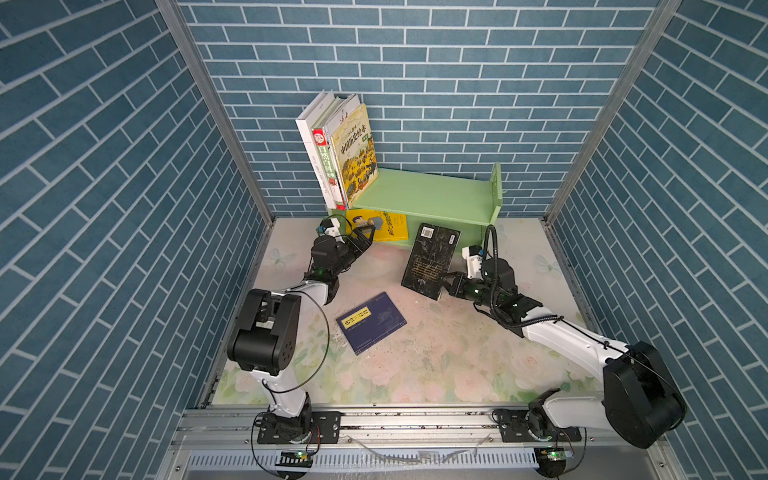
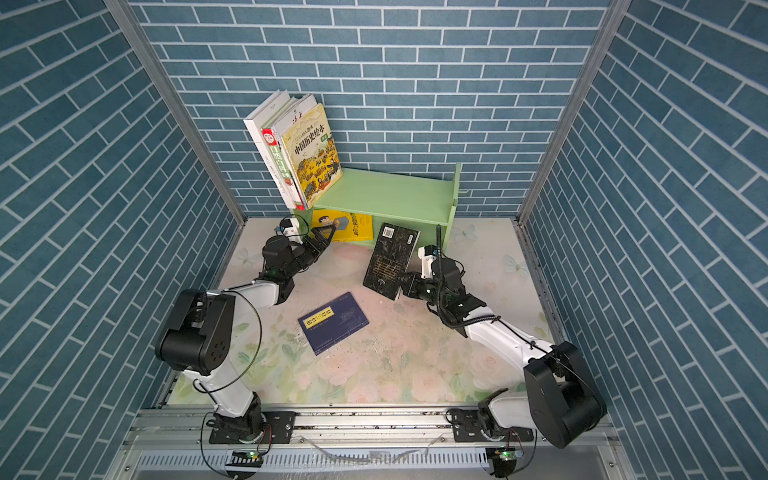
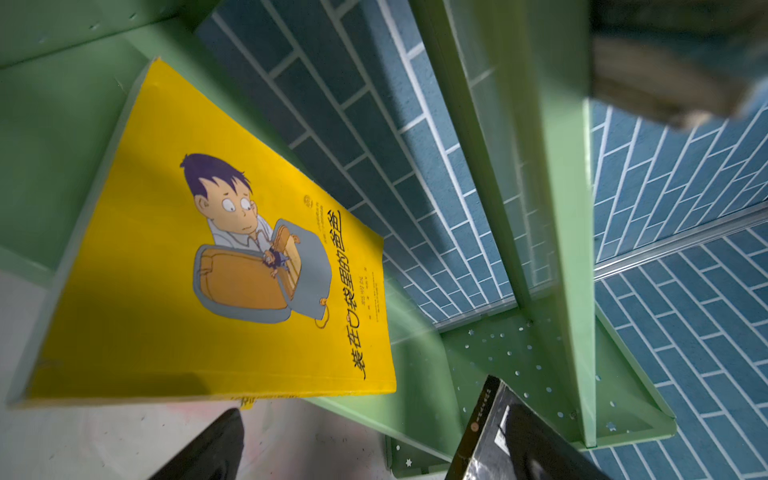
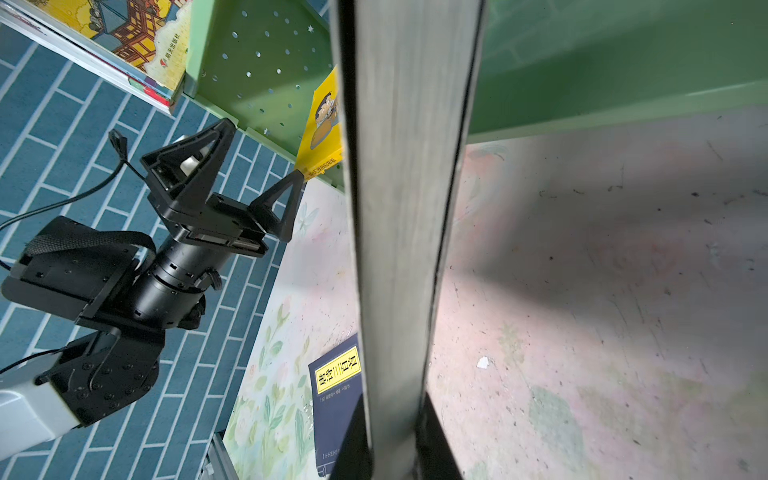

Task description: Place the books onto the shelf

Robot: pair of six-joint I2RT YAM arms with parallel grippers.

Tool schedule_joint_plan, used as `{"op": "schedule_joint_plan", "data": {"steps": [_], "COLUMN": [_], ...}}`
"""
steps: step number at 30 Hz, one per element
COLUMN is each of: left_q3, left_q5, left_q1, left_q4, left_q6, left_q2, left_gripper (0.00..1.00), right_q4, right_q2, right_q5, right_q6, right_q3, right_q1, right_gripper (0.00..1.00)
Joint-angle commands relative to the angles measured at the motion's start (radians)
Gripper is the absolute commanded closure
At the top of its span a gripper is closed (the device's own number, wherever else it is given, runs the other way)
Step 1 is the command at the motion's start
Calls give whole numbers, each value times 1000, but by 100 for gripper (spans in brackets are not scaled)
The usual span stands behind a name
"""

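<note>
The light green shelf (image 1: 432, 195) (image 2: 390, 195) stands against the back wall. Several books (image 1: 345, 153) (image 2: 301, 153) lean upright at the left end of its top tier. A bright yellow cartoon book (image 1: 388, 226) (image 3: 166, 291) (image 4: 322, 124) lies flat on the lower tier, sticking out at the front. My left gripper (image 1: 363, 235) (image 2: 326, 235) (image 4: 262, 148) is open, one fingertip at that book's near corner. My right gripper (image 1: 442, 282) (image 2: 401, 284) (image 4: 395, 449) is shut on the black book (image 1: 430, 259) (image 2: 390, 259) (image 4: 409, 208), held tilted in front of the shelf. A navy book (image 1: 370, 322) (image 2: 332, 322) (image 4: 336, 399) lies flat on the table.
The floral table (image 1: 457, 357) is walled by blue brick panels on three sides. The shelf's perforated right side panel (image 1: 495, 187) rises behind my right arm. A metal rail (image 1: 415, 419) runs along the front edge.
</note>
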Motion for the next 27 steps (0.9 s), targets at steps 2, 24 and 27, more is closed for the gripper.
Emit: {"op": "schedule_joint_plan", "data": {"steps": [2,24,27], "left_q3": [26,-4,12], "left_q5": [-9,9,-4], "left_q1": [23,34,34], "left_q4": [48,-86,-84], "left_q6": [-6,74,79], "left_q2": [44,-27,-6], "left_gripper": [0,0,0], "right_q4": [50,19,10], "right_q2": [-54,-84,-88], "right_q5": [29,49,53], "right_q6": [8,9,10], "right_q3": [-1,11,14], "right_q1": [7,9,9], "right_gripper": [100,100,100]}}
